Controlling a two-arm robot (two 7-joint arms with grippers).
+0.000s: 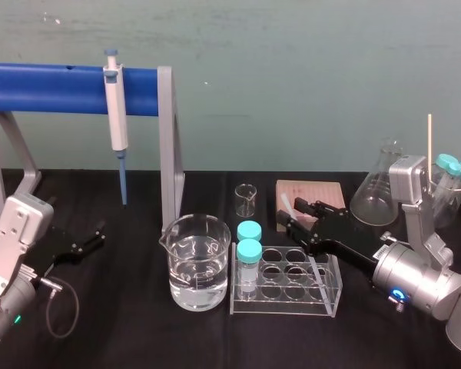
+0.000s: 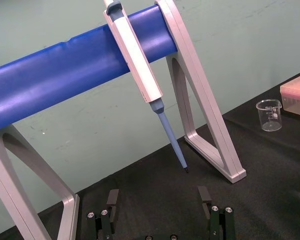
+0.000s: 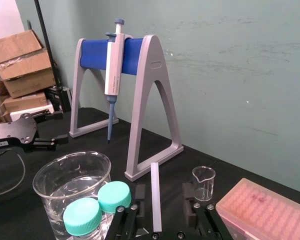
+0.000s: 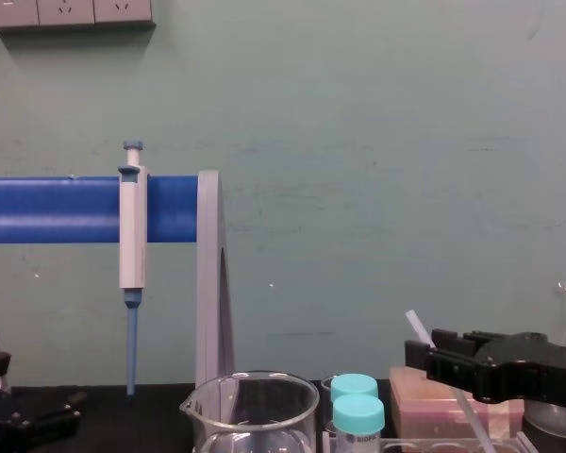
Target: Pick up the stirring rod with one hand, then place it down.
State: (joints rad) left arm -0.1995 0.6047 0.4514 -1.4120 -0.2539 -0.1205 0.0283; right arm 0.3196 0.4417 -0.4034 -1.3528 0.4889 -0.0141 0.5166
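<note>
The stirring rod point(image 1: 317, 270), thin and translucent, leans tilted in the clear tube rack point(image 1: 332, 301) with its top end pointing back and left. My right gripper point(image 1: 296, 217) reaches in from the right and straddles the rod's upper part. In the right wrist view the rod point(image 3: 155, 195) stands between the two fingers, close to one finger point(image 3: 139, 194) and apart from the other, so the gripper point(image 3: 164, 197) is open around it. In the chest view the rod's tip point(image 4: 416, 327) pokes up beside the black gripper point(image 4: 436, 357). My left gripper point(image 1: 88, 242) rests open at the far left, its fingers point(image 2: 112, 199) spread wide.
A large beaker point(image 1: 198, 261) of water stands left of the rack, which holds two teal-capped vials point(image 1: 249, 250). Behind are a small beaker point(image 1: 246, 198), a pink tip box point(image 1: 323, 192) and a flask point(image 1: 376, 188). A blue-tipped pipette point(image 1: 117, 115) hangs on the blue stand point(image 1: 54, 79).
</note>
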